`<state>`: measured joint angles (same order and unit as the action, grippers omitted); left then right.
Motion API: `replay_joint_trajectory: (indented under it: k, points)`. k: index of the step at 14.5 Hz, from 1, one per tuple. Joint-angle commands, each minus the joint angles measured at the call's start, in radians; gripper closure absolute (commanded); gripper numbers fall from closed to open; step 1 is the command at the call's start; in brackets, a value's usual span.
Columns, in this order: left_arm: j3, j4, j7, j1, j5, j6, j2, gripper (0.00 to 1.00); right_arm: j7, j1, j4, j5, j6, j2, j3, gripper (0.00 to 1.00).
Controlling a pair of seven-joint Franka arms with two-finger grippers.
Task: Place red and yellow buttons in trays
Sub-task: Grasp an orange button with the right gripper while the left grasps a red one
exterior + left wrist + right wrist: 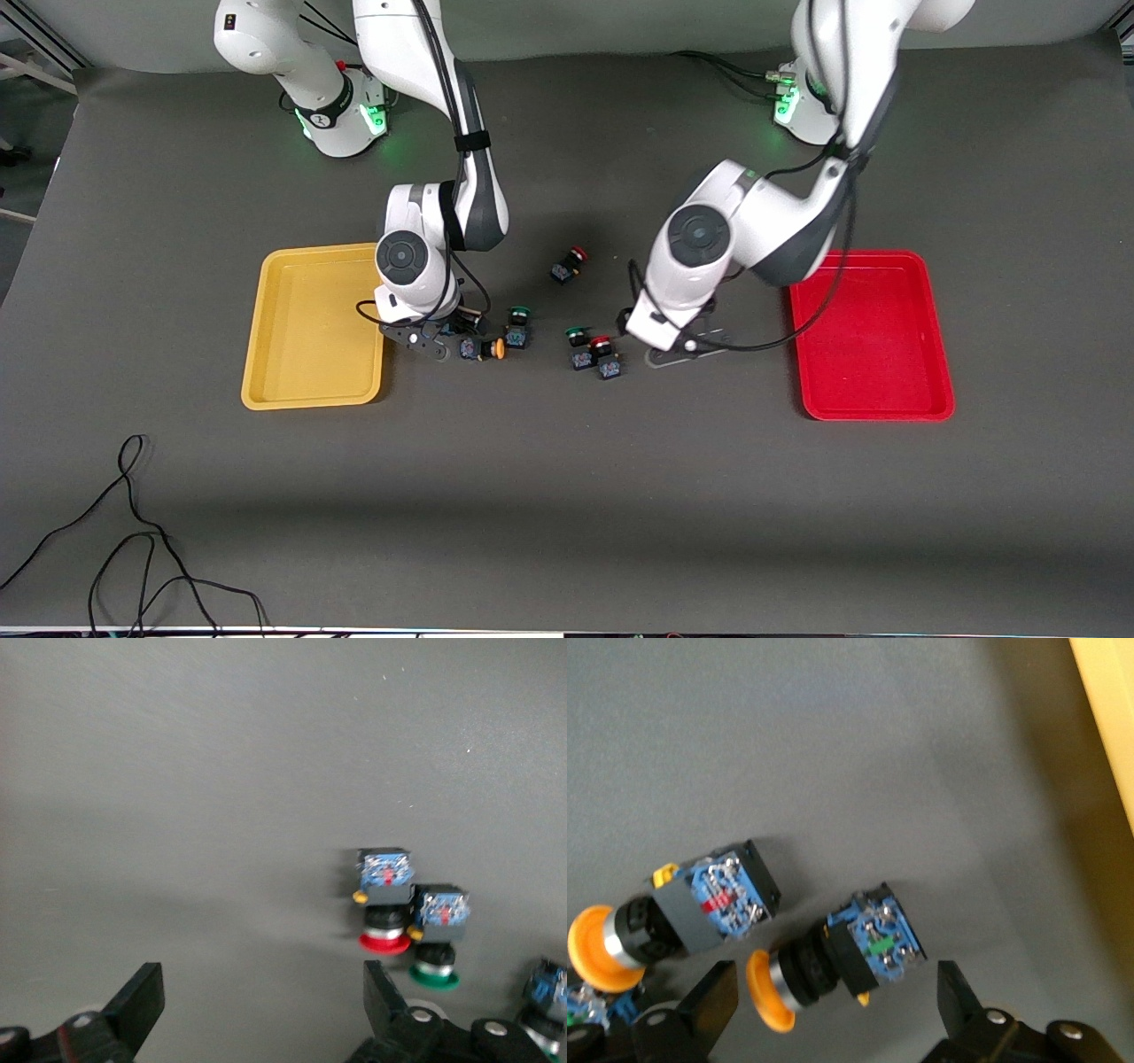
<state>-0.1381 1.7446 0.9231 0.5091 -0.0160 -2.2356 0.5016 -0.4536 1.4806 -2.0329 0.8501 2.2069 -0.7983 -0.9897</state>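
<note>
Front view first: the right gripper [440, 341] is down low just beside the yellow tray [310, 390], on the rim side that faces the middle of the table, and one yellow button [483, 348] lies on its side right next to it, cap pointing away from the tray; a green-capped switch [518, 326] stands just past it. The left gripper [678, 346] hangs between the red tray [873, 403] and a red button [606, 356], which touches a second green-capped switch [578, 346]; another red button [569, 265] lies well apart from both trays, farther from the front camera. Both trays are bare inside. Left wrist view now: jaws released and spread wide, nothing between them, and the red button [386, 895] sits ahead of the fingertips [383, 988], off toward one finger rather than centred. Right wrist view: jaws open here too, and a second yellow button [833, 961] lies almost between them, its long axis running roughly across the gap from finger to finger, the first one [673, 917] just beside. I'd say the right arm is clearly nearer its pick, though it may need to turn so the pads meet the body's flat sides.
</note>
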Motion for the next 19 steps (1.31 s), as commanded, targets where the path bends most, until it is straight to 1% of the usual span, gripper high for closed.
replay_joint_trajectory:
  k: [1,3,4,5,6,7,8,9,10,11,13,14,15,16,17,18,19]
  points:
    - [0.008,-0.040,0.114,0.025,-0.021,-0.087,0.076,0.00,0.024,-0.017,0.003,0.050,0.053,-0.015,0.031,0.00]
    - [0.009,-0.106,0.166,0.057,-0.053,-0.095,0.151,0.01,0.026,-0.019,0.002,0.055,0.056,-0.021,0.036,0.00]
    - [0.009,-0.132,0.190,0.068,-0.088,-0.096,0.181,0.03,0.030,-0.017,-0.001,0.053,0.057,-0.021,0.037,0.00]
    - [0.009,-0.155,0.200,0.069,-0.119,-0.096,0.201,0.04,0.048,-0.019,-0.003,0.055,0.062,-0.021,0.037,0.05]
    - [0.008,-0.166,0.200,0.069,-0.137,-0.098,0.218,0.05,0.062,-0.020,-0.003,0.056,0.062,-0.021,0.037,0.22]
    - [0.008,-0.169,0.201,0.074,-0.151,-0.104,0.225,0.08,0.073,-0.032,-0.001,0.055,0.060,-0.019,0.037,0.43]
    - [0.009,-0.168,0.201,0.078,-0.160,-0.120,0.235,0.09,0.081,-0.045,0.000,0.055,0.057,-0.018,0.039,0.58]
    - [0.008,-0.168,0.201,0.078,-0.160,-0.136,0.245,0.09,0.088,-0.062,0.002,0.056,0.054,-0.012,0.046,0.66]
    - [0.008,-0.169,0.201,0.078,-0.157,-0.150,0.256,0.10,0.092,-0.075,0.005,0.055,0.051,-0.007,0.051,0.69]
    - [0.008,-0.169,0.203,0.078,-0.154,-0.163,0.262,0.10,0.093,-0.079,0.005,0.055,0.050,-0.006,0.051,0.69]
    - [0.008,-0.169,0.203,0.078,-0.154,-0.185,0.275,0.11,0.095,-0.085,0.005,0.056,0.048,0.004,0.051,0.73]
    - [0.008,-0.169,0.203,0.080,-0.153,-0.196,0.282,0.11,0.096,-0.089,0.006,0.055,0.031,0.013,0.049,0.76]
    - [0.008,-0.171,0.203,0.080,-0.150,-0.208,0.293,0.12,0.096,-0.089,0.008,0.055,-0.004,0.019,0.043,0.76]
    - [0.008,-0.171,0.204,0.082,-0.150,-0.223,0.299,0.14,0.096,-0.089,0.010,0.053,-0.024,0.030,0.037,0.76]
    - [0.008,-0.171,0.204,0.085,-0.153,-0.226,0.304,0.17,0.096,-0.089,0.011,0.052,-0.027,0.039,0.031,0.70]
    - [0.008,-0.171,0.201,0.085,-0.157,-0.223,0.302,0.36,0.095,-0.083,0.017,0.052,-0.029,0.039,0.026,0.12]
    - [0.008,-0.174,0.198,0.083,-0.157,-0.213,0.298,0.63,0.096,-0.076,0.022,0.052,-0.029,0.040,0.023,0.00]
